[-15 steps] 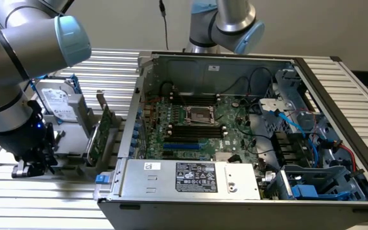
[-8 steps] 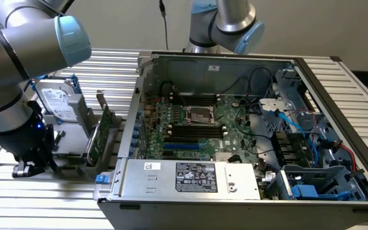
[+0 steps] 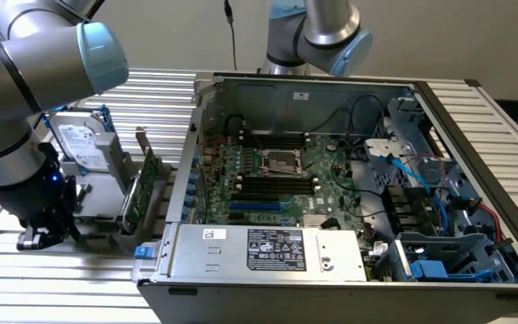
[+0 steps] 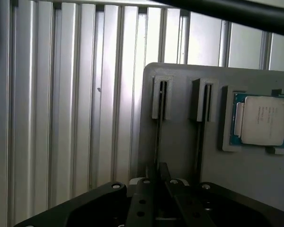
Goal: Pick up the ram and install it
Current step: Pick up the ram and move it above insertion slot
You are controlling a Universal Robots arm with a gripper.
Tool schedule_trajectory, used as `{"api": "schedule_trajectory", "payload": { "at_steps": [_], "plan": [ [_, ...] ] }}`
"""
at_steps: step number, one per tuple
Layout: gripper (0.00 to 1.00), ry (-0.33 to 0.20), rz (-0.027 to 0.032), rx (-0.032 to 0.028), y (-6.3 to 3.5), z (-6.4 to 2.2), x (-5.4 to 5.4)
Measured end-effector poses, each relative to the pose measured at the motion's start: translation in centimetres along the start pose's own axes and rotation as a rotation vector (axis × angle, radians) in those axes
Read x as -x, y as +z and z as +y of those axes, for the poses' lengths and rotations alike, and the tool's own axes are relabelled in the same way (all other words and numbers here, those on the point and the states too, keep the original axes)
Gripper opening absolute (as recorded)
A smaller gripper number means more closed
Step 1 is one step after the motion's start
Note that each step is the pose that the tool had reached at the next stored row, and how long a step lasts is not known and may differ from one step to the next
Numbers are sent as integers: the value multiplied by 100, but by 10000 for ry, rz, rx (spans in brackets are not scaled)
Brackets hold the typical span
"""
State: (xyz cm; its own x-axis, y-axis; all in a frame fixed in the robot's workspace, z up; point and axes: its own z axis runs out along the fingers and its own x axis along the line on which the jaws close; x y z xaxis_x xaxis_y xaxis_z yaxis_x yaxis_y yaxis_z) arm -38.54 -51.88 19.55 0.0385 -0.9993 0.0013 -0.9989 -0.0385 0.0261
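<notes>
One ram (image 4: 156, 135) edge-on, lengthwise along tray (image 4: 180, 142)

This looks like a robot lab or a workshop for computers. A big robot arm (image 3: 25, 101) stands at the exterior view's left. A second arm (image 3: 326, 34) rises behind an open computer case (image 3: 331, 94). Inside the case you can see a green board (image 3: 277, 182), a blue wire (image 3: 410, 174) and a silver power box (image 3: 268, 250). It all sits on a table (image 3: 52, 297) made of long metal bars. A hard drive (image 3: 83, 142) stands beside the case. A gray holder (image 4: 180, 142) keeps a chip (image 4: 261, 120). The wall (image 3: 178, 34) is plain.
</notes>
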Motion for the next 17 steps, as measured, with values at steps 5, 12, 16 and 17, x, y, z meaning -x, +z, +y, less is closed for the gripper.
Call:
{"api": "schedule_trajectory", "payload": {
  "at_steps": [5,12,16,17],
  "plan": [
    [14,189,-7,-2,7,0,0],
    [14,199,-13,-5,-110,2,0],
    [14,200,-11,-3,-281,7,0],
    [14,200,-10,-2,-326,8,0]
  ]
}}
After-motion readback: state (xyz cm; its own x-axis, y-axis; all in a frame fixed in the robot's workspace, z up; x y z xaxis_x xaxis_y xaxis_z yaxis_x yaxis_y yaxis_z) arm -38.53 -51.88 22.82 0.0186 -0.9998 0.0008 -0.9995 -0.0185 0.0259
